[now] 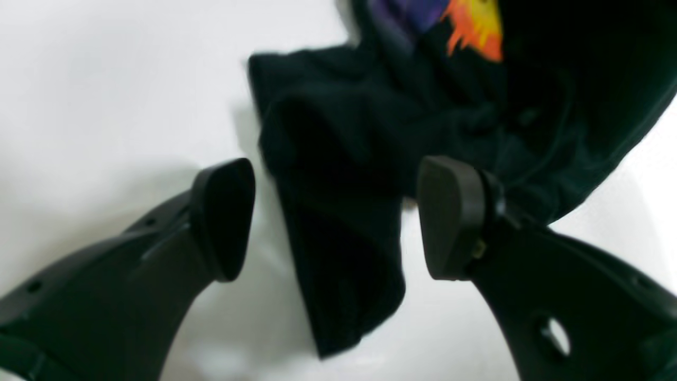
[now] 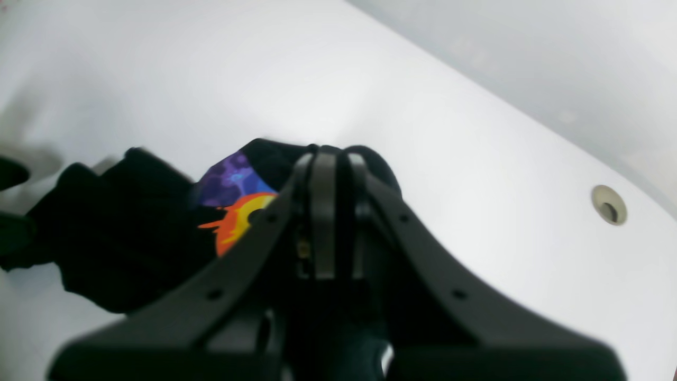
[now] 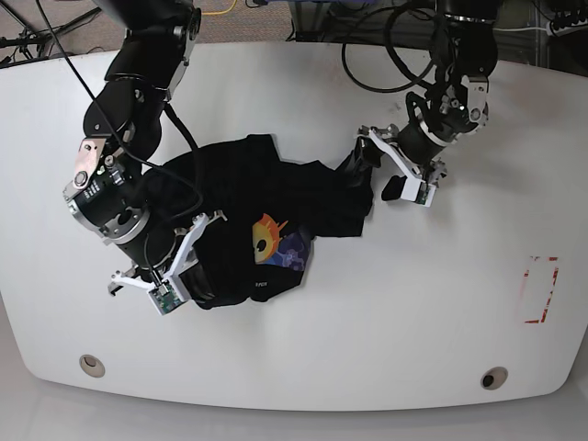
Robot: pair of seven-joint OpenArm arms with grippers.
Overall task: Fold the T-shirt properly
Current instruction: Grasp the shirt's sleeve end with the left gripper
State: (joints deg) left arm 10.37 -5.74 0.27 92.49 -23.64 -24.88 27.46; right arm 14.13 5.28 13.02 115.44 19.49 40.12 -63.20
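left pincer [image 1: 336,217] agape astride sleeve; t-shirt [image 3: 248,220] crumpled, long axis left-right

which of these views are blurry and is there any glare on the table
Left wrist view: soft and smeared, the T-shirt edges and the open left end effector fuzzy. Right wrist view: shut right end effector blurred up close, bright washed-out sheen on the table. Base view: sharp, evenly lit, faint shadows.
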